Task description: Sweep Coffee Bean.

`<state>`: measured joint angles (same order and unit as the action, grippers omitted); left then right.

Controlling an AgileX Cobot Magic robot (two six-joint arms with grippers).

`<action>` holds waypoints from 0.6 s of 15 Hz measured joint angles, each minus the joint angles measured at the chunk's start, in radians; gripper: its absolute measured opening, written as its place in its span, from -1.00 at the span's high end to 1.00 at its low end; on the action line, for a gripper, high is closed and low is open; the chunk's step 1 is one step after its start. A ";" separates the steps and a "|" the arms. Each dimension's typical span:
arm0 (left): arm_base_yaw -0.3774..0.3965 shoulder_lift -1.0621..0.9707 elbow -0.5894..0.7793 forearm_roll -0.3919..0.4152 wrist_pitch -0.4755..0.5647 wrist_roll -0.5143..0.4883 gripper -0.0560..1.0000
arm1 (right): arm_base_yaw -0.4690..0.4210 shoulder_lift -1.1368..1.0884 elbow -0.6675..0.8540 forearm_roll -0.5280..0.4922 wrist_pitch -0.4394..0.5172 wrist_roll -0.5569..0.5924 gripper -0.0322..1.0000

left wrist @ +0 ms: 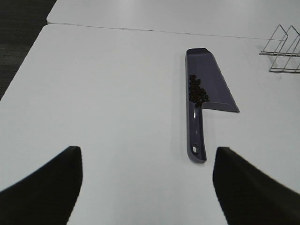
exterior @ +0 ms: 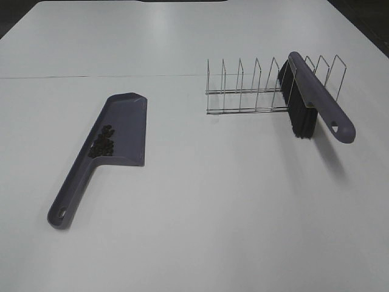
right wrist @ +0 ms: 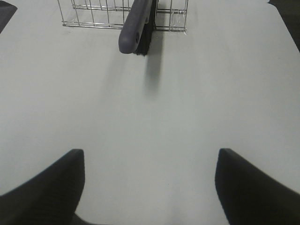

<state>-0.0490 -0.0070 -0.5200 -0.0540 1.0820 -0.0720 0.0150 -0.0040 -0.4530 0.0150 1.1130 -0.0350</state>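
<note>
A purple dustpan (exterior: 124, 128) lies flat on the white table, left of middle, handle toward the front. The coffee beans (exterior: 103, 141) sit in a dark cluster inside the pan near the handle end; they also show in the left wrist view (left wrist: 197, 93) in the dustpan (left wrist: 208, 84). A purple brush (exterior: 316, 100) with black bristles rests in the wire rack (exterior: 255, 91), and shows in the right wrist view (right wrist: 137, 26). My left gripper (left wrist: 147, 187) is open and empty, well short of the dustpan handle. My right gripper (right wrist: 150, 187) is open and empty, short of the brush.
The wire rack (right wrist: 93, 14) stands at the back right of the table. A seam between two tabletops (exterior: 91, 76) runs across the back. The table's left edge (left wrist: 28, 56) shows in the left wrist view. Neither gripper appears in the exterior high view.
</note>
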 joint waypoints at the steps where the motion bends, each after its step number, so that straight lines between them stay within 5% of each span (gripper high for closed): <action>1: 0.000 0.000 0.000 0.000 0.000 0.000 -0.44 | 0.000 0.000 0.000 0.000 0.000 0.000 -0.37; 9: 0.000 0.000 0.000 0.000 0.000 0.000 -0.44 | 0.000 0.000 0.000 0.000 0.000 0.000 -0.37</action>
<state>-0.0490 -0.0070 -0.5200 -0.0540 1.0820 -0.0720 0.0150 -0.0040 -0.4530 0.0150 1.1130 -0.0350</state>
